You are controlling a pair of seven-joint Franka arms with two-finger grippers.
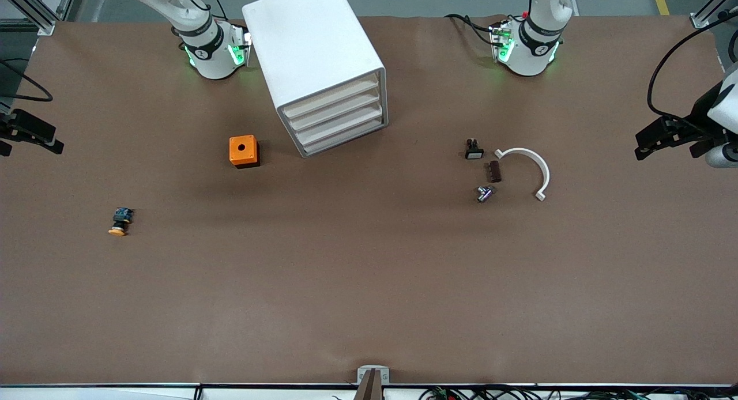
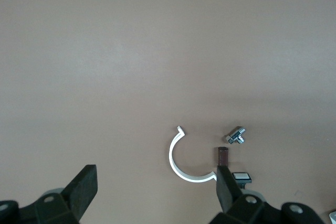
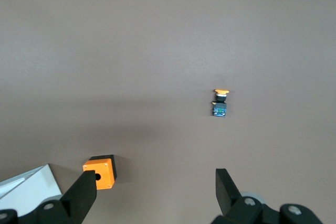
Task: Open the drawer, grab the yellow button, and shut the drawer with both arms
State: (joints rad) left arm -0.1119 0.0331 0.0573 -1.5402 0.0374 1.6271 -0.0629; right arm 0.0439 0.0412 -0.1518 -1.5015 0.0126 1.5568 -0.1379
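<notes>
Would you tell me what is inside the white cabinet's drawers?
All the drawers of the cabinet are shut, so their contents are hidden. The button lies outside on the table.

You see a plain brown worktop (image 1: 369,285), matte and unpatterned. The cabinet (image 1: 311,48) is white; each drawer (image 1: 337,113) front is pale beige. At the cabinet's 8 o'clock sits an orange cube (image 1: 244,151) with a black hole. The button (image 1: 120,221) has an orange-yellow cap and a black-blue body. The curved clip (image 1: 530,169) is white, the small block (image 1: 494,171) dark brown. Both arms are white with black bands and green lights.
</notes>
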